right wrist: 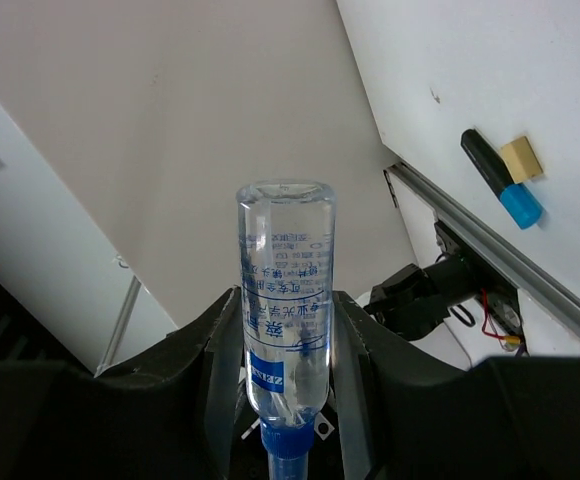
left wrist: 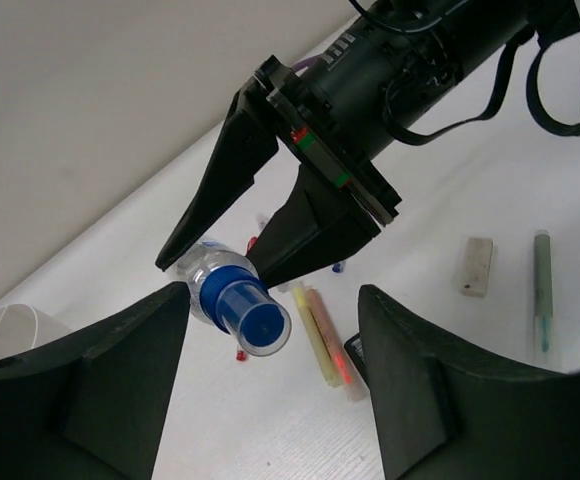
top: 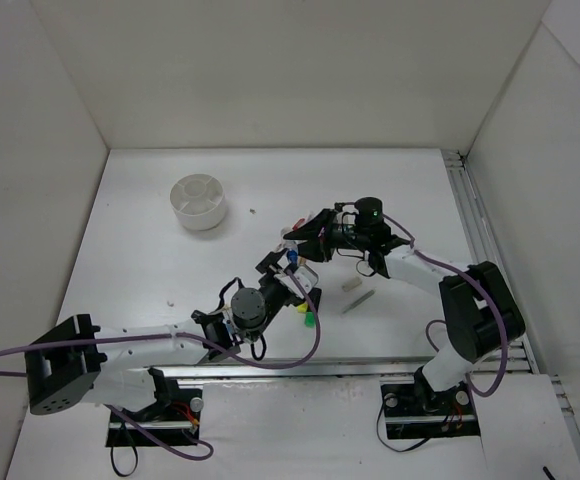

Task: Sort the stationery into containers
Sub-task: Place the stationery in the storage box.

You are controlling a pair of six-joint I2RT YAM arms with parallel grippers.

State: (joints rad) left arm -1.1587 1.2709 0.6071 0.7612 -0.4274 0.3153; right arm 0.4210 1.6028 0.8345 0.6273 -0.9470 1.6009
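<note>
My right gripper (top: 300,247) is shut on a clear tube with a blue cap (right wrist: 285,300) and holds it in the air above the table, cap end pointing toward the left arm. In the left wrist view the blue cap (left wrist: 251,318) hangs between my left gripper's (left wrist: 270,315) open jaws without touching them. My left gripper (top: 283,283) sits just beside the right one. A cream stick (left wrist: 322,338), a beige eraser (left wrist: 476,266) and a grey pen (left wrist: 542,290) lie on the table beyond. The white divided bowl (top: 199,201) stands far left at the back.
Yellow- and green-ended highlighters (top: 306,318) lie by the left wrist. An eraser (top: 353,284) and the grey pen (top: 358,301) lie right of centre. A blue-ended black highlighter (right wrist: 500,180) and a beige eraser (right wrist: 521,157) show in the right wrist view. White walls enclose the table.
</note>
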